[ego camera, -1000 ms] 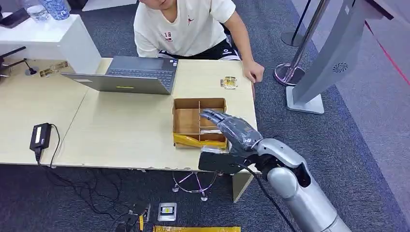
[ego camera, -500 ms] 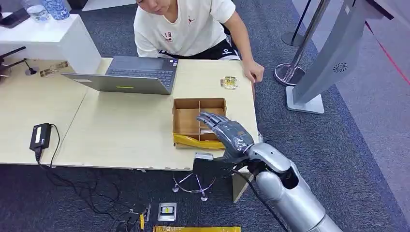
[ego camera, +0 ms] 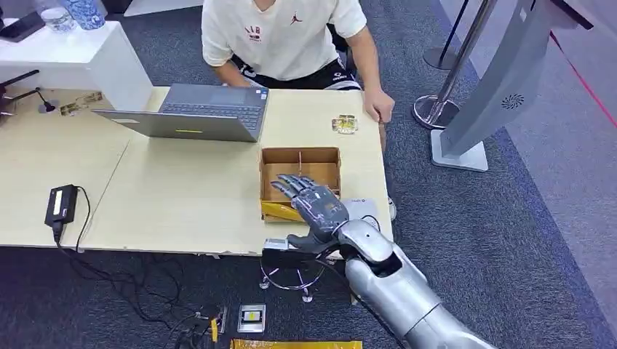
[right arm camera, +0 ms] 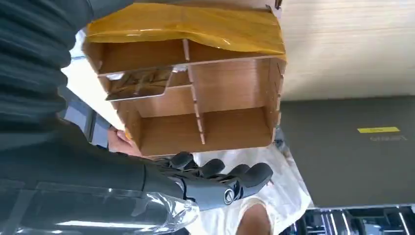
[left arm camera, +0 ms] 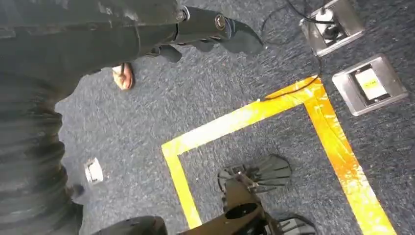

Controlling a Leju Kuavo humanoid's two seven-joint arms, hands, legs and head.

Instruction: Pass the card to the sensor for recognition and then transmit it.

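A brown cardboard box (ego camera: 300, 151) with dividers stands near the table's front edge, yellow tape (ego camera: 280, 211) across its near wall. My right hand (ego camera: 309, 201) hovers over the box's near compartments, fingers spread and holding nothing. In the right wrist view a clear-sleeved card (right arm camera: 141, 82) lies in one compartment of the box (right arm camera: 235, 125), and my right hand (right arm camera: 215, 181) is above the box. A white flat pad (ego camera: 362, 209) lies on the table just right of the hand. My left hand (left arm camera: 210, 27) hangs over the carpet with nothing in it.
A person in a white shirt sits behind the table, one hand (ego camera: 380, 109) on its far right corner beside a small badge (ego camera: 344, 124). An open laptop (ego camera: 196, 113) stands behind the box, a power brick (ego camera: 60, 204) at left. A grey stand (ego camera: 502, 80) rises at right.
My right hand has swung left and back toward me, from the box's right side to over its near left compartments. The person has straightened up.
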